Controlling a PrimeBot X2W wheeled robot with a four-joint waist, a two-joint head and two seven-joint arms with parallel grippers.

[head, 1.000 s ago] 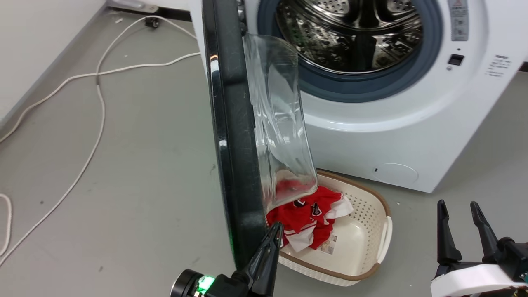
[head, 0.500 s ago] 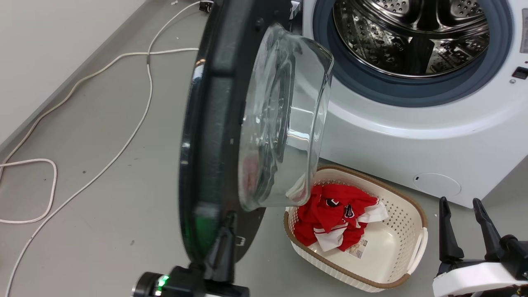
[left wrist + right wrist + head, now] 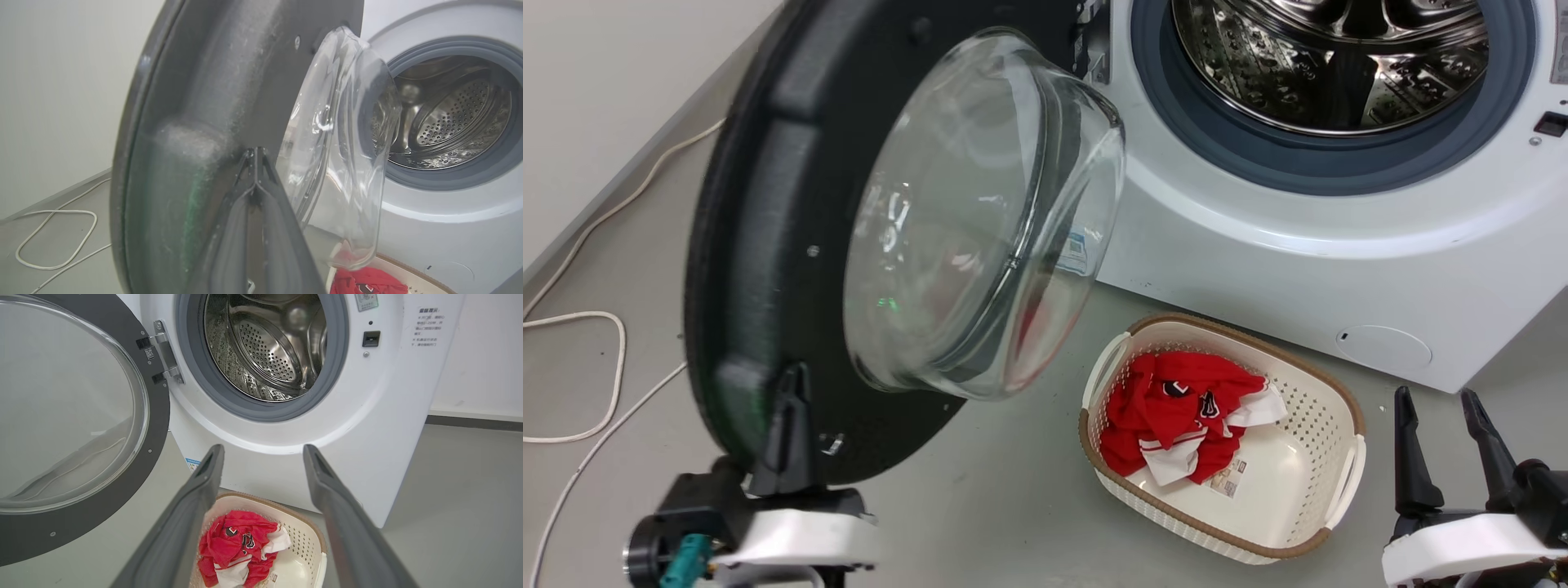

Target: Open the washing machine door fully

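Note:
The washing machine door [image 3: 768, 204], a black disc with a bulging glass bowl [image 3: 964, 220], stands swung out to the left of the washing machine [image 3: 1298, 269], its inner face turned toward me. The steel drum [image 3: 1339, 57] lies open behind the grey-blue ring. My left gripper [image 3: 788, 408] is shut, its tip pressed against the lower inner face of the door [image 3: 212, 81]; in the left wrist view the left gripper [image 3: 255, 155] meets the black panel beside the glass. My right gripper [image 3: 1441, 425] is open, low at the right, holding nothing. Through the right gripper [image 3: 263, 451] I see the door [image 3: 157, 416] hinged at the left.
A cream laundry basket [image 3: 1290, 490] with red and white clothes [image 3: 1176, 408] sits on the grey floor in front of the machine, between my grippers. A white cable [image 3: 623, 351] loops on the floor at the left near the wall. A small round filter cover [image 3: 1384, 347] is low on the machine.
The door has swung further open to the left, from edge-on to showing its inner face, with my shut left gripper moving left against it. The head camera shifted too. The right gripper moved a little.

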